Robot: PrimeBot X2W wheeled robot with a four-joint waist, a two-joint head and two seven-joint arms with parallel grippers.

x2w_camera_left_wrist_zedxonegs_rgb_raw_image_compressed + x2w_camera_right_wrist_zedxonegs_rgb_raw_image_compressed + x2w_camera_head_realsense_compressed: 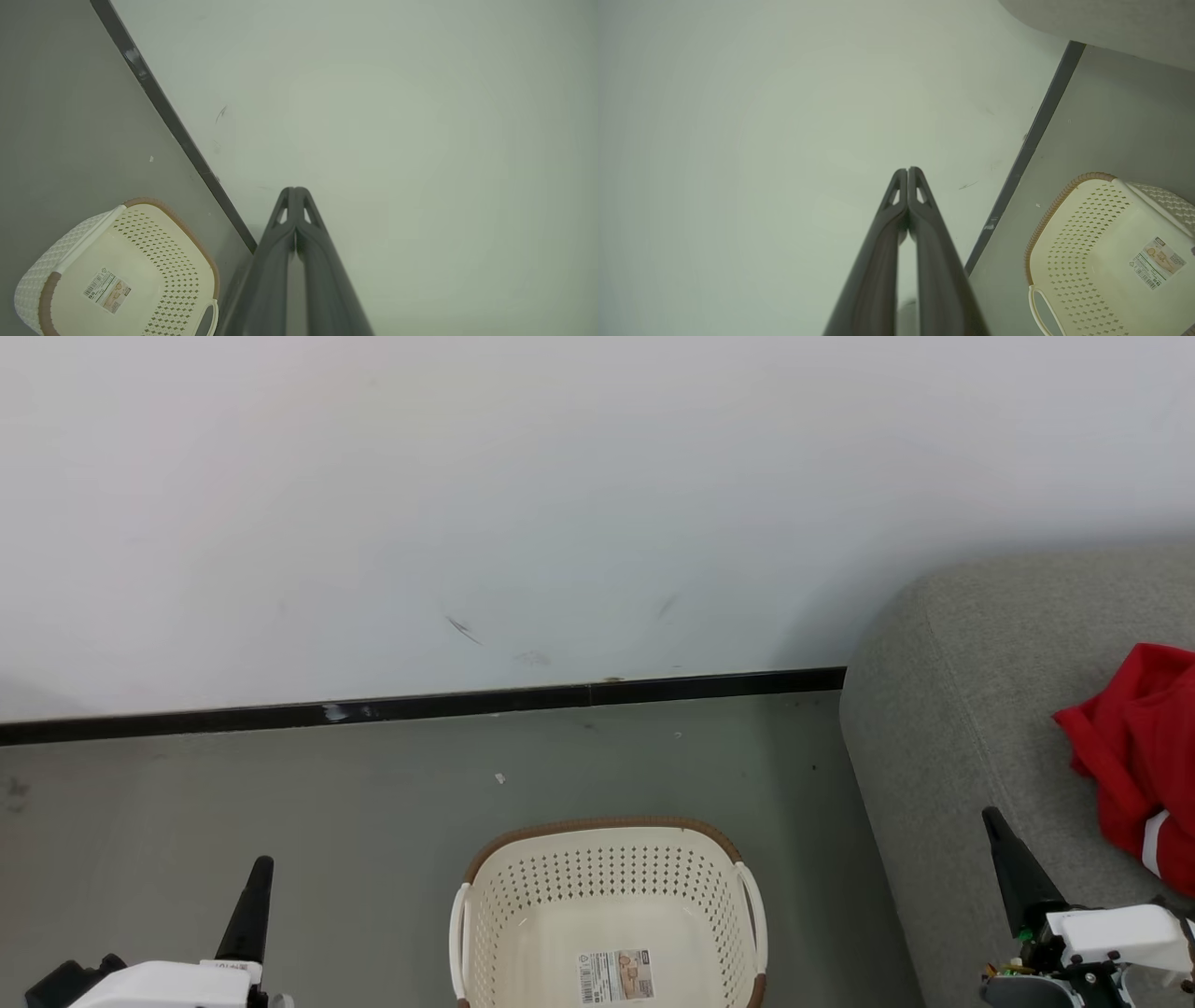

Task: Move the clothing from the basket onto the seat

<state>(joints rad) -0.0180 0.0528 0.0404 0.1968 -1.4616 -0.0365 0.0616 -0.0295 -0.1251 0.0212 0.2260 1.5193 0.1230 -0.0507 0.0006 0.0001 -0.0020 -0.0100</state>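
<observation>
Home-like room corner: grey sofa seat (pixel 971 709), laundry basket (pixel 607 873) on bare floor (pixel 280 803), white wall (pixel 467 476), black skirting (pixel 467 702).

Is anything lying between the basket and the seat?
No, that stretch is bare. In the head view a strip of grey floor runs between the basket and the side of the seat.
</observation>
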